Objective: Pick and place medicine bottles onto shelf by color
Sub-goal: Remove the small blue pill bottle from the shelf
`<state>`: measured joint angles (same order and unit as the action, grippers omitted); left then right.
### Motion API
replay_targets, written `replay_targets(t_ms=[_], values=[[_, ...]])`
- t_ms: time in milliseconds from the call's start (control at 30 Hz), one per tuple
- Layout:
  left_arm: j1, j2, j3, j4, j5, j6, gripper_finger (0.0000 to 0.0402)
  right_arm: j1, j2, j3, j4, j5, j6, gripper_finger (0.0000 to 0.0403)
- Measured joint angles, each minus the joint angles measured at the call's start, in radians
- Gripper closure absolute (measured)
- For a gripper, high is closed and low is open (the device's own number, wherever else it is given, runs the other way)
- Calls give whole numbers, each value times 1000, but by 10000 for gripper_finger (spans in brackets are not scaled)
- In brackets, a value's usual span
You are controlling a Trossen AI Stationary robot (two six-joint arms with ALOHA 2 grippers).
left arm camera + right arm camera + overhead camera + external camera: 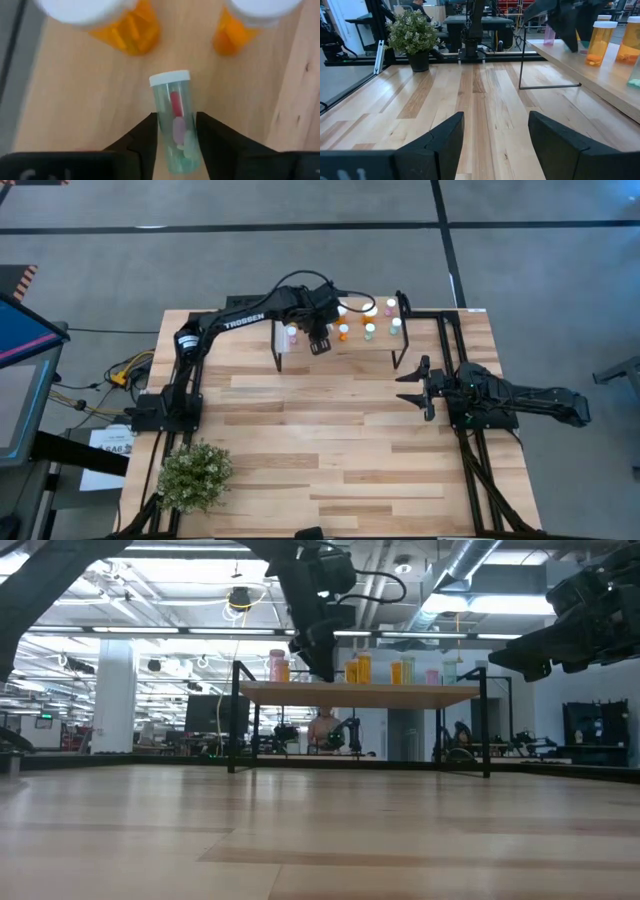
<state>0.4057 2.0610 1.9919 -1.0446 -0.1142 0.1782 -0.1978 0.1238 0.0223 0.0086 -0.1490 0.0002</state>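
Your left gripper (pixel 175 137) is over the shelf (pixel 340 345), toward its left half, and its fingers are opening around a pale green bottle (pixel 175 120) with a white cap. From the left wrist view you can see pink and red pills inside it, and the bottle sits between the two fingers, pointing at the shelf's plank top. Just past it are two orange bottles (pixel 131 31), both blurry up close, so I can't tell you if the green one is touching the wood.

On the shelf in the high view there's a pink bottle (pixel 292 334) near the left end, and orange, green and pink ones spread toward the right end.

Your right gripper (pixel 418 385) hangs off the shelf's right front leg, above the table (pixel 330 450), fingers spread wide with nothing between them. A potted plant (pixel 194 472) sits at the table's front left.
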Motion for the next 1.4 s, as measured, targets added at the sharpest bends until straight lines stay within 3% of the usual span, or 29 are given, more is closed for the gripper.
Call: replay_targets(t_ms=[167,300,433,767,1100,1400], values=[[-1,5,-2,4,2,-8,244,0,0,0,0,0,0,158],[0,5,-2,8,-2,-16,236,0,0,0,0,0,0,158],[0,5,-2,10,-11,-18,256,0,0,0,0,0,0,158],[0,4,-1,17,-15,-18,347,0,0,0,0,0,0,158],[-5,-10,-1,98,-1,-38,320,0,0,0,0,0,0,158],[-39,-104,0,173,-3,-45,325,0,0,0,0,0,0,158]])
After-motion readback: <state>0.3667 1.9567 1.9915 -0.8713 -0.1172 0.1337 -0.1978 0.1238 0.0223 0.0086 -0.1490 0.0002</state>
